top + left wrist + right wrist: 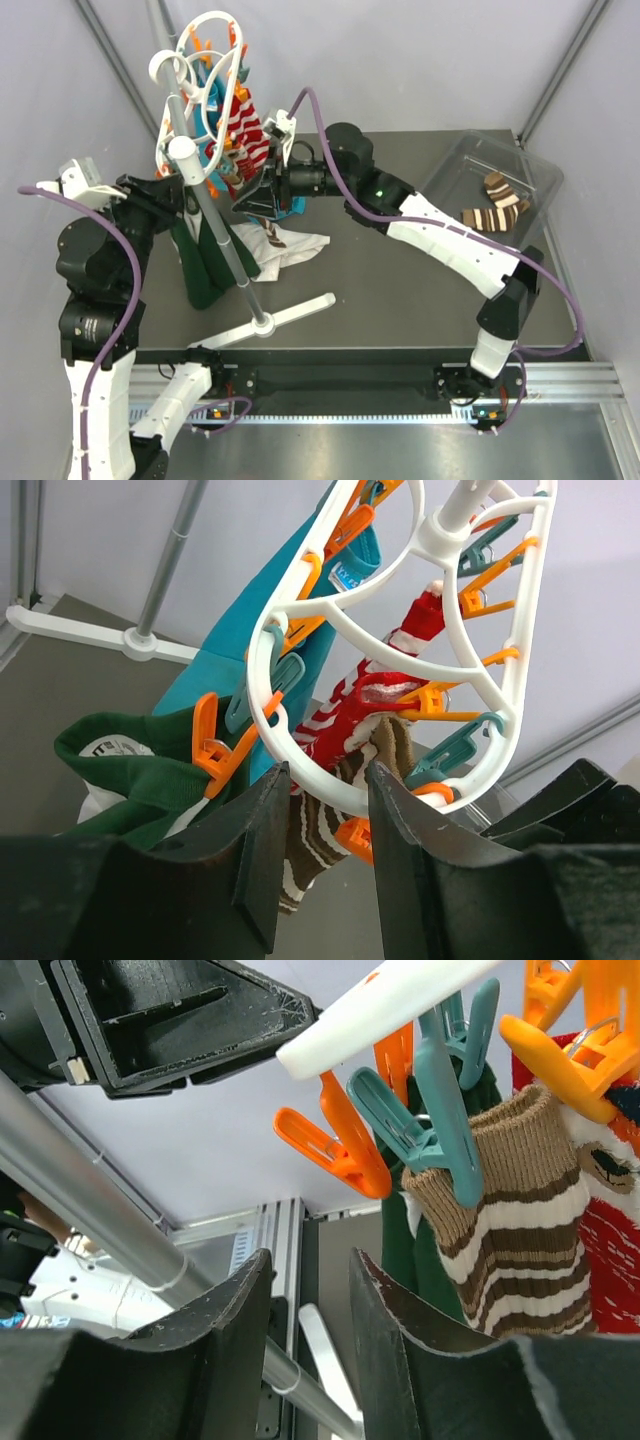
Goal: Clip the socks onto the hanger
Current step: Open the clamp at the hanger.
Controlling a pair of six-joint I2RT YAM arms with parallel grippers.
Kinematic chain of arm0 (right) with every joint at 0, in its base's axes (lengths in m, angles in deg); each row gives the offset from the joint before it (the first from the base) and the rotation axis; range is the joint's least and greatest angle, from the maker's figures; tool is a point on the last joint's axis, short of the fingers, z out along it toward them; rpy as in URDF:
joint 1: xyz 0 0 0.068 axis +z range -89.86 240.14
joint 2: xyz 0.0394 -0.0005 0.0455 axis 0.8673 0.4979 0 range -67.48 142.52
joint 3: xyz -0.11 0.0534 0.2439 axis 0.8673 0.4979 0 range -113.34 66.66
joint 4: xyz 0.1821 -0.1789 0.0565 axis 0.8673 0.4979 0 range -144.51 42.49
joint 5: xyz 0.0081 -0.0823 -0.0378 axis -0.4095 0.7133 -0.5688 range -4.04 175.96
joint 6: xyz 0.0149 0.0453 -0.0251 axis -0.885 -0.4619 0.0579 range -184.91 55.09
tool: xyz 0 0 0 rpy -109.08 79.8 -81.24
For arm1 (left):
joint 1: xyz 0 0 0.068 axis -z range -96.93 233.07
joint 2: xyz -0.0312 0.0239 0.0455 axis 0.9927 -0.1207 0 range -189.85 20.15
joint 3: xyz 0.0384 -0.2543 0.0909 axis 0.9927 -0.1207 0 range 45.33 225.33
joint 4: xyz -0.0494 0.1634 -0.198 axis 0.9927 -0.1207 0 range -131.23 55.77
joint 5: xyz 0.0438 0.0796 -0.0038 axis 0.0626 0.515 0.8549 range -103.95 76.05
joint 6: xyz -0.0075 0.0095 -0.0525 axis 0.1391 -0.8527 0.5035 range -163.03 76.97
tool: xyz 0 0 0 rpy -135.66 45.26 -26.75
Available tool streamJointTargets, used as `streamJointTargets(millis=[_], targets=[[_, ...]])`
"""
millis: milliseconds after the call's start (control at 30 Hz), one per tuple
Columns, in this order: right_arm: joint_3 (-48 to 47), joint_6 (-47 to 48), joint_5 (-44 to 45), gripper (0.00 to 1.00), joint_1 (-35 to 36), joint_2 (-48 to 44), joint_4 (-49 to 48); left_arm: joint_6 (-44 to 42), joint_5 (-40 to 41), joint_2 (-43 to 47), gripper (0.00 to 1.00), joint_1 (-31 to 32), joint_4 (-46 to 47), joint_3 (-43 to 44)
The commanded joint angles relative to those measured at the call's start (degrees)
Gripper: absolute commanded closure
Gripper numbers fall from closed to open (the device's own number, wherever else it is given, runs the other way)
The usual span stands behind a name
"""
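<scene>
Nearest the arms' bases, the white crossed foot (297,311) of the tall grey metal pole (225,235) rests on the table. A crumpled white cloth (296,246) lies just beyond it, and a dark green garment (200,270) hangs down beside the pole. Above these the two grippers meet at the white plastic hanger of looping oval rings (440,540), one from each side, which looks like one arm steadying the rack while the other works the clips. The left gripper (322,775) has its fingers slightly parted, with the lowest curve of a ring and a hanging sock in the gap. I cannot tell whether they press on either, but the pose suits bracing a hanger that would otherwise swing. The right gripper (310,1260) has its fingers a little apart with nothing between them. It sits just below a teal plastic clip (440,1130) that bites the cuff of a brown-and-cream striped sock (520,1240), with an empty orange clip (335,1145) beside it. A red-and-white striped sock (345,715) hangs against the brown one, so at least two socks are pegged. Farthest off, at the right of the table and well apart from the hanger, the clear plastic bin (540,175) holds more brown-striped socks (495,205). The job therefore seems unfinished, and the right arm is better placed to fetch them.
</scene>
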Motion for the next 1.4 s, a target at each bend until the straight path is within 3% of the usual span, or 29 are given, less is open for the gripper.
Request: streamJointTargets(millis=[0,300,533,600,700,867,1033,1233,1367], targets=[[0.8,-1.6,-0.4,0.63,1.5,-0.1,-8.4,-1.7,1.0,0.5,0.58,0.1,0.9,1.9],[2.4,-0.5,0.6,0.56,2.1,1.0,-13.3,4.5,6.7,2.5,0.56,0.2,-9.1,5.3],[0.9,-0.9,-0.1,0.59,2.2,2.5,-15.3,7.8,-4.1,3.7,0.63,0.2,-9.1,5.5],[-0.5,-0.9,-0.1,0.59,2.7,3.4,-15.0,8.6,-5.0,4.0,0.6,0.1,-8.7,4.8],[-1.0,-0.5,0.2,0.59,3.1,3.7,-14.3,8.0,-3.7,4.9,0.47,0.2,-8.6,4.3],[0.8,-0.5,1.4,0.6,3.3,1.8,-14.1,6.6,1.9,4.7,0.41,0.2,-8.9,3.0],[2.0,-0.1,1.4,0.6,4.1,-0.4,-12.6,5.9,7.7,3.0,0.41,0.1,-8.5,2.1],[3.2,0.8,1.3,0.59,5.0,-1.9,-11.9,6.2,8.8,1.6,0.44,0.1,-7.3,1.6],[2.5,0.3,0.4,0.6,5.0,-1.2,-12.1,5.9,8.2,1.1,0.53,0.2,-4.7,0.3]])
